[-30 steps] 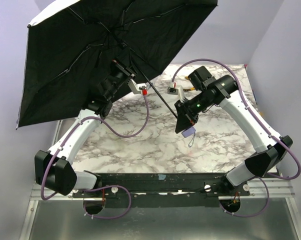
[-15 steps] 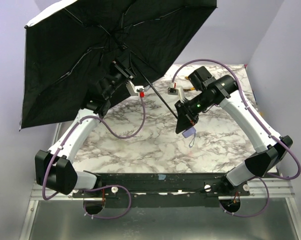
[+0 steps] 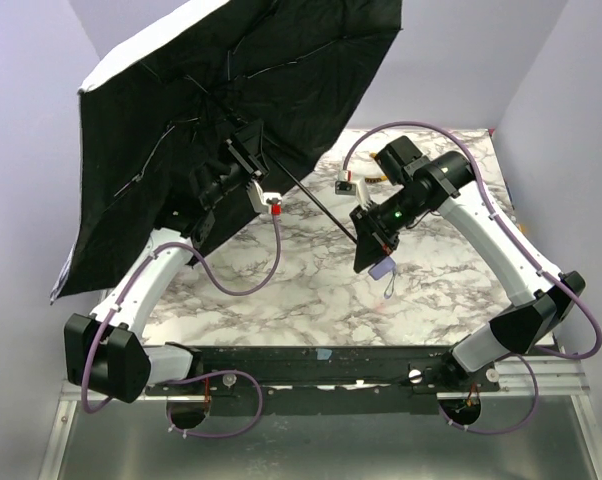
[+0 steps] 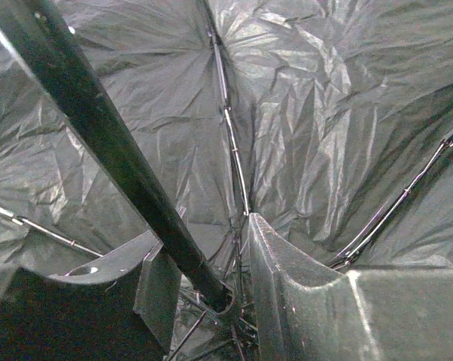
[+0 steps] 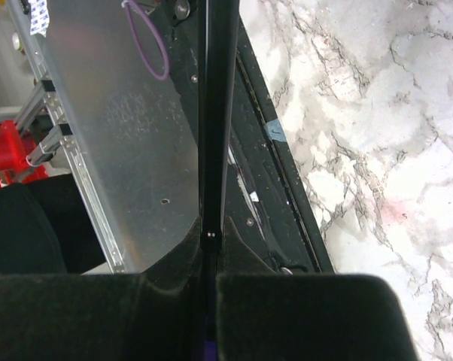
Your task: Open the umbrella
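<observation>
A: Two arms hold the umbrella (image 3: pixel 181 120) between them. How much of the job is done?

B: Almost all, I judge. What is left is perhaps only to make sure that it is locked and then to let go. The lock itself I cannot see.

A: Please begin from the near side.

B: The right arm rises from its base, bends at the right edge of the desk (image 3: pixel 311 290) and reaches inward over the marble. The right tool (image 3: pixel 373 243) is clamped tight on the thin black shaft (image 3: pixel 321 205), just above the lavender handle (image 3: pixel 383 268), which hangs over the desk.

A: And farther?

B: The shaft climbs up and to the left. The left arm is stretched up and away, with the left tool (image 3: pixel 246 157) at the hub. Its fingers (image 4: pixel 287 286) stand on both sides of the shaft. I cannot tell if they press on it.

A: And the far end?

B: The canopy (image 3: pixel 271 60) is spread wide and tilted, high over the far left corner. The ribs (image 4: pixel 230 135) look stretched and the black lining faces the top camera.
</observation>
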`<act>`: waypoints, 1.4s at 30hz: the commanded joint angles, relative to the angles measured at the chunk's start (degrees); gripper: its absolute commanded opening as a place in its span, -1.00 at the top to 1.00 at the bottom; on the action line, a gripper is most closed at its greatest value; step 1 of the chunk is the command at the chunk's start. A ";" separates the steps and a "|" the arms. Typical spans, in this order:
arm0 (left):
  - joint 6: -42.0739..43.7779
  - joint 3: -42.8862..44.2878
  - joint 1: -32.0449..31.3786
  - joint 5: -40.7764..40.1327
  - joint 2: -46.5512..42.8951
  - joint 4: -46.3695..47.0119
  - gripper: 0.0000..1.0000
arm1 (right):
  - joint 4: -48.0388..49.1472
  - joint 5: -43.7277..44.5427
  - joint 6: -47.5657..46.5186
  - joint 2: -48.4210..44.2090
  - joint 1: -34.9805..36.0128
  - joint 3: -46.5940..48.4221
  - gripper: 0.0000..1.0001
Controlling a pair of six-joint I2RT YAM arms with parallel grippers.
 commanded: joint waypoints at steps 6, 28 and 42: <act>-5.23 0.80 0.76 -3.24 1.37 -3.24 0.41 | 4.65 -3.49 -3.88 -4.47 0.74 -0.81 0.99; -14.17 2.44 6.24 -1.69 1.19 -1.98 0.04 | 10.36 -0.28 -1.31 -7.85 0.74 -6.56 0.99; -24.19 -4.43 -2.03 -1.32 -5.34 -9.14 0.12 | 20.02 -2.24 6.45 -10.59 0.74 -8.94 0.99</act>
